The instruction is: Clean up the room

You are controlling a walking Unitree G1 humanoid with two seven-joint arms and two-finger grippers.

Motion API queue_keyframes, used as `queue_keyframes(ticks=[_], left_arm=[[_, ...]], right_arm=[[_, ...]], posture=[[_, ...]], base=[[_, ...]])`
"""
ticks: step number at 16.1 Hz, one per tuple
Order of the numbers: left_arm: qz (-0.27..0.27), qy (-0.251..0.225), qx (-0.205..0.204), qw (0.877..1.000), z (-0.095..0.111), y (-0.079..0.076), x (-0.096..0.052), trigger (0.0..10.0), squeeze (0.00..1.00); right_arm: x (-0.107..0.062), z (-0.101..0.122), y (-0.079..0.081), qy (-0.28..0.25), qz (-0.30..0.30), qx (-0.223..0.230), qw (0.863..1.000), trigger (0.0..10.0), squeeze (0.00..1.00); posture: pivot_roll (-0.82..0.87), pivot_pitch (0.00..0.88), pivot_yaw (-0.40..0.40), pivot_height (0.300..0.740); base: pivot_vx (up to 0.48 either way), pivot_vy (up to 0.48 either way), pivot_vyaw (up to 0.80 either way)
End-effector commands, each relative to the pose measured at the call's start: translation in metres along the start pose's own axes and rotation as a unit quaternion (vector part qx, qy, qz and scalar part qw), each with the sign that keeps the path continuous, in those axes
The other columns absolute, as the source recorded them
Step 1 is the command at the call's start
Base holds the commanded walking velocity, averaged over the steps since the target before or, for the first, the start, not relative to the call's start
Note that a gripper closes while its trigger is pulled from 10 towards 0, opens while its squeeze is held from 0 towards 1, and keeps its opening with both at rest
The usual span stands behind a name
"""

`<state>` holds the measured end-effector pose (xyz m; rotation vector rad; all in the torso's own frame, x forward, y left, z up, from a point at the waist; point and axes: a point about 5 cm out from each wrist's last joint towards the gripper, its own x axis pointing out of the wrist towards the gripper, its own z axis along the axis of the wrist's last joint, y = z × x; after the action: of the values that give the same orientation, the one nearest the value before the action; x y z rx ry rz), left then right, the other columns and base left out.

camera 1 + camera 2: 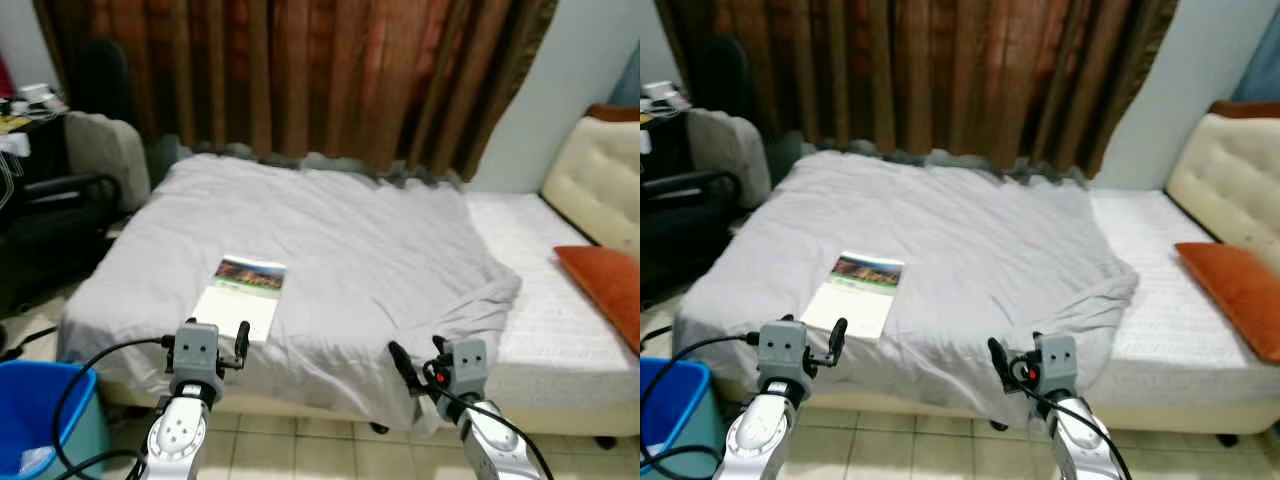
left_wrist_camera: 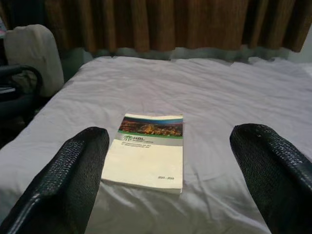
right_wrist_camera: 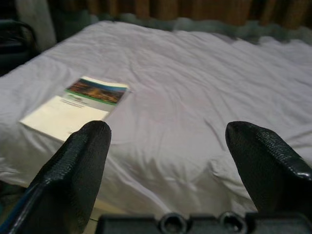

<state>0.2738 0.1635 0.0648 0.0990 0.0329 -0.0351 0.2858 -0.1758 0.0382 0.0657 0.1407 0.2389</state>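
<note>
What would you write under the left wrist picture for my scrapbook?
Open left gripper held just short of a book lying flat on the grey bed, brown curtain behind.

Grey blanket [image 1: 350, 250], rust-orange pillow [image 1: 605, 285]

Glossy paper booklet [image 1: 242, 297] on matt, creased cloth bedspread [image 1: 340, 250]; rough-textured black fingers [image 2: 73, 180]; tufted headboard [image 1: 592, 180]

A booklet [image 1: 241, 297] is seen lying flat on the grey bedsheet [image 1: 340, 240], just beyond the left gripper [image 1: 218, 345]. The right gripper [image 1: 420, 370] is held at the bed's near edge, with an orange pillow [image 1: 605, 290] far to its right. A blue bin [image 1: 40, 415] is placed left of the left gripper.
</note>
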Motion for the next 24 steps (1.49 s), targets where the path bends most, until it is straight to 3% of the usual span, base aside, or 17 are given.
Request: queue_keyframes(ticks=[1,4,6,8,10,14,17,19,21,24], left_arm=[[-0.011,-0.006,-0.001,1.0,0.004,-0.007,0.002,10.0,0.0],[-0.013,0.002,0.003,1.0,0.001,-0.004,-0.002,10.0,0.0],[-0.017,0.02,0.013,1.0,-0.006,0.003,-0.018,10.0,0.0],[-0.019,0.038,0.015,0.999,-0.011,0.008,-0.033,10.0,0.0],[-0.02,0.039,0.017,0.999,-0.009,0.011,-0.037,10.0,0.0],[-0.038,0.049,0.033,0.998,-0.005,0.019,-0.06,10.0,0.0],[-0.048,0.05,0.046,0.997,-0.001,0.022,-0.045,10.0,0.0],[-0.072,0.043,0.071,0.994,0.011,0.031,-0.03,10.0,0.0],[-0.075,0.039,0.08,0.993,0.014,0.036,-0.022,10.0,0.0],[-0.067,0.033,0.071,0.995,0.014,0.031,-0.008,10.0,0.0]], right_arm=[[-0.002,0.0,-0.005,-0.001,-0.008,0.003,1.0,10.0,0.0],[-0.005,0.003,-0.01,-0.021,-0.03,0.025,0.999,10.0,0.0],[-0.026,0.0,-0.021,-0.031,-0.063,0.028,0.997,10.0,0.0],[-0.047,-0.011,-0.022,-0.014,-0.065,0.016,0.998,10.0,0.0],[-0.053,-0.013,-0.021,-0.014,-0.072,0.013,0.997,10.0,0.0],[-0.084,-0.019,-0.019,-0.005,-0.099,0.016,0.995,10.0,0.0],[-0.079,-0.027,-0.014,0.011,-0.104,0.018,0.994,10.0,0.0],[-0.078,-0.016,-0.005,-0.022,-0.126,0.018,0.992,10.0,0.0],[-0.071,-0.009,-0.002,-0.033,-0.134,0.019,0.99,10.0,0.0],[-0.061,-0.003,0.006,-0.033,-0.12,0.012,0.992,10.0,0.0]], posture=[[0.12,0.0,-0.125,0.74],[0.12,0.0,-0.124,0.74],[0.13,0.0,-0.122,0.74],[0.13,0.0,-0.116,0.74],[0.13,0.0,-0.11,0.74],[0.15,0.0,-0.082,0.74],[0.14,0.0,-0.022,0.74],[0.13,0.0,0.062,0.74],[0.12,0.0,0.054,0.74],[0.09,0.0,0.027,0.74]], base=[[0.472,0.0,0.0],[0.472,0.0,0.0],[0.472,0.0,0.0],[0.472,0.0,0.0],[0.472,0.0,0.0],[0.472,0.0,0.0],[0.0,0.0,0.0],[0.0,0.0,0.0],[0.0,0.0,0.0],[0.0,0.0,0.0]])
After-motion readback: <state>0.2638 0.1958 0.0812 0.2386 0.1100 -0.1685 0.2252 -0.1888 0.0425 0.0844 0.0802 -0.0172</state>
